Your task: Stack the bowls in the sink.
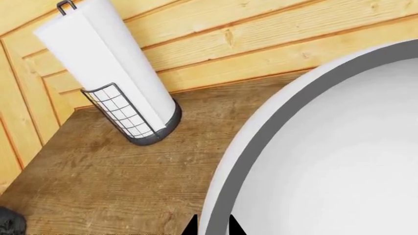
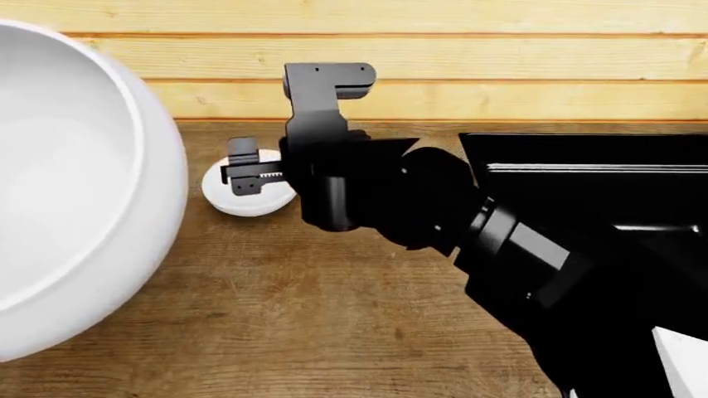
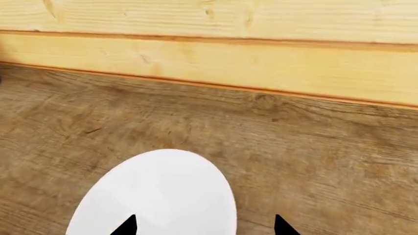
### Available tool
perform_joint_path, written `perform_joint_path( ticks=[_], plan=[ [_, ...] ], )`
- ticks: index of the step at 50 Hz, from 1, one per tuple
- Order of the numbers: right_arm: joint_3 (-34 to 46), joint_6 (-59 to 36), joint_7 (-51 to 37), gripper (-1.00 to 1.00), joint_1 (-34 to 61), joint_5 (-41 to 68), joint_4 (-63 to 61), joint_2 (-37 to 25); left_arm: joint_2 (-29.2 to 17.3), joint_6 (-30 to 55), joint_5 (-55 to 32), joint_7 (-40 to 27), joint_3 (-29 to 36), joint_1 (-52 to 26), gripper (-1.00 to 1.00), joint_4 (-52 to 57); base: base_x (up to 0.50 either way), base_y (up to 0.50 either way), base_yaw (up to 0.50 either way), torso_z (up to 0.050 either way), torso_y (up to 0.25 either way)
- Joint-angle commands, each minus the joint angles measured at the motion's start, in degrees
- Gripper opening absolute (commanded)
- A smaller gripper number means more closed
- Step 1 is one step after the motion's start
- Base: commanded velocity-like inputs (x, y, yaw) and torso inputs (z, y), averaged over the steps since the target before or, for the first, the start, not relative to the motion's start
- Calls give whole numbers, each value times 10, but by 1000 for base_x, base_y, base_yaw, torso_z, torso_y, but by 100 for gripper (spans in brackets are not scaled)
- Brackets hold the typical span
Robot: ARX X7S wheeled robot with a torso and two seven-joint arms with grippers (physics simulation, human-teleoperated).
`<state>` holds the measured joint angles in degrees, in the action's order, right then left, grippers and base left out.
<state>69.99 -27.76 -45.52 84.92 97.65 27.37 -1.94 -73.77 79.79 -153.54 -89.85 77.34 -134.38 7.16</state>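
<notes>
The large white bowl [image 2: 66, 182] fills the left of the head view, lifted close to the camera. In the left wrist view its grey-edged rim [image 1: 261, 142] runs between the fingertips of my left gripper [image 1: 212, 229], which is shut on it. The small white bowl [image 2: 252, 199] rests on the wooden counter near the back wall. My right gripper [image 2: 244, 170] hovers over it, open. In the right wrist view one fingertip lies over the small bowl [image 3: 156, 196] and the other over bare wood, with my right gripper [image 3: 203, 227] spread wide. The black sink [image 2: 642, 191] sits at the right, partly behind my right arm.
A paper towel roll in a black wire holder [image 1: 111, 68] stands in the counter's corner by the plank wall [image 2: 443, 58]. The wooden counter [image 2: 310, 332] stretches between the bowls and the sink.
</notes>
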Motion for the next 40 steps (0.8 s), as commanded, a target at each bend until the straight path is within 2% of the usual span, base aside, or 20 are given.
perform_joint_path(
  ticks=[1,14,29,40],
  plan=[
    [13,13,5,100,-4,-7,18,7,-3,-3,1,-1,-1,-6,-100,1,0,0,0,0,0],
    [37,31,20,100,-9,3,48,18,-10,-5,2,-1,0,-6,-100,6,0,0,0,0,0],
    [144,94,43,100,8,89,60,19,-9,-4,2,-1,2,-6,-100,3,0,0,0,0,1],
    [193,126,52,100,10,123,67,19,-10,-4,2,-1,5,-6,-100,5,0,0,0,0,0]
  ],
)
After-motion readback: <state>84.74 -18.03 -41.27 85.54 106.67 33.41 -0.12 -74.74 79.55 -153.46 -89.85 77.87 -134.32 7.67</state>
